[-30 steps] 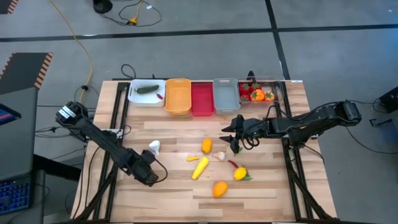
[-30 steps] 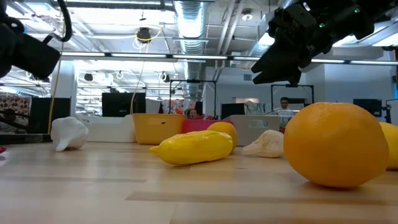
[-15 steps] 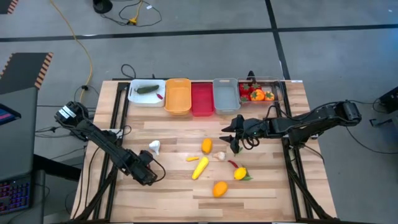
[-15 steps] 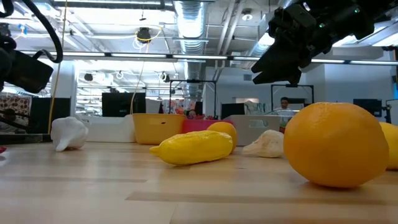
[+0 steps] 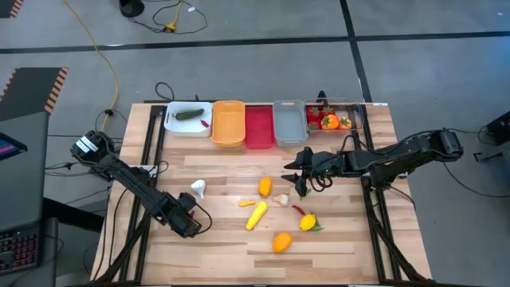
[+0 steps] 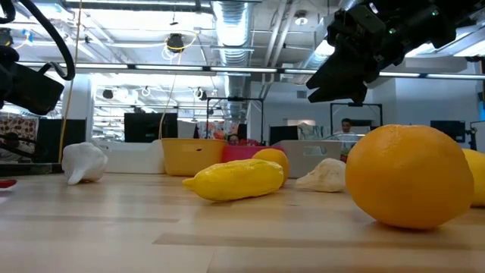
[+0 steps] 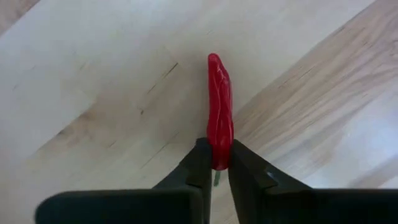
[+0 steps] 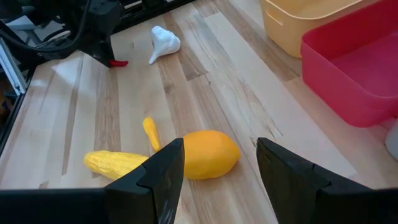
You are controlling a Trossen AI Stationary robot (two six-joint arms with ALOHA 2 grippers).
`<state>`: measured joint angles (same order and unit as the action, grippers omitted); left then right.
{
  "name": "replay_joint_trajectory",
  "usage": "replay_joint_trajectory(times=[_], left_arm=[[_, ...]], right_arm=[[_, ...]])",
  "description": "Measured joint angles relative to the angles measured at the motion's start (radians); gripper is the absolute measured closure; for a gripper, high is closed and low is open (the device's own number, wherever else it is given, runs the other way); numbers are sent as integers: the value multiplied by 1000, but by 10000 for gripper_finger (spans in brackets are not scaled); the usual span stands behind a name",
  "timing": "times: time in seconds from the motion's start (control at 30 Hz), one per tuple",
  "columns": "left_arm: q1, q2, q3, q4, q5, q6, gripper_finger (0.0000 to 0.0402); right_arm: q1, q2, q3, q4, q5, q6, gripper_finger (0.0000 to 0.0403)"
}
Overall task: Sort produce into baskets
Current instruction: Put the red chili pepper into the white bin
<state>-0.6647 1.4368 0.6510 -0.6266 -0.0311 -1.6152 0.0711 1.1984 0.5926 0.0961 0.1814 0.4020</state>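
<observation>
The left hand sits low over the pale wooden counter, near the counter's left front, and its two dark fingers are clamped on the stem end of a small glossy red plastic chilli. In the left wrist view the chilli's long axis runs straight out from between the fingertips, in line with the hand, with its blunt tip pointing away; it looks to lie flat on the boards, not yet lifted. In the right wrist view the same chilli shows as a red sliver at the left hand, just beside the white toy garlic bulb.

The relation that counts for the next move is this: the red rectangular plastic bin stands in the row of bins along the far edge of the counter, well apart from the chilli and diagonally across from it, to the right. The left arm already has the grip, so the carry is its job, and I judge that the pinch on one end may let the chilli swing.

The right hand hovers with fingers apart to the right of and just behind the orange toy mango, between the bins and the yellow toy corn cob.
</observation>
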Motion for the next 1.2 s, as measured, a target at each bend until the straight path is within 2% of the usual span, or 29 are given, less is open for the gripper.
replay_joint_trajectory(times=[0.13,0.37,0.73,1.0,1.2], left_arm=[[0,3,17,-13,3,42,390],[16,5,84,-56,46,158,390],[168,-26,233,-137,36,522,390],[332,-216,299,-279,-92,737,390],[531,-381,299,-429,-224,875,390]], right_arm=[[0,0,0,0,0,0,175],[0,0,0,0,0,0,175],[0,0,0,0,0,0,175],[0,0,0,0,0,0,175],[0,0,0,-1,0,0,175]])
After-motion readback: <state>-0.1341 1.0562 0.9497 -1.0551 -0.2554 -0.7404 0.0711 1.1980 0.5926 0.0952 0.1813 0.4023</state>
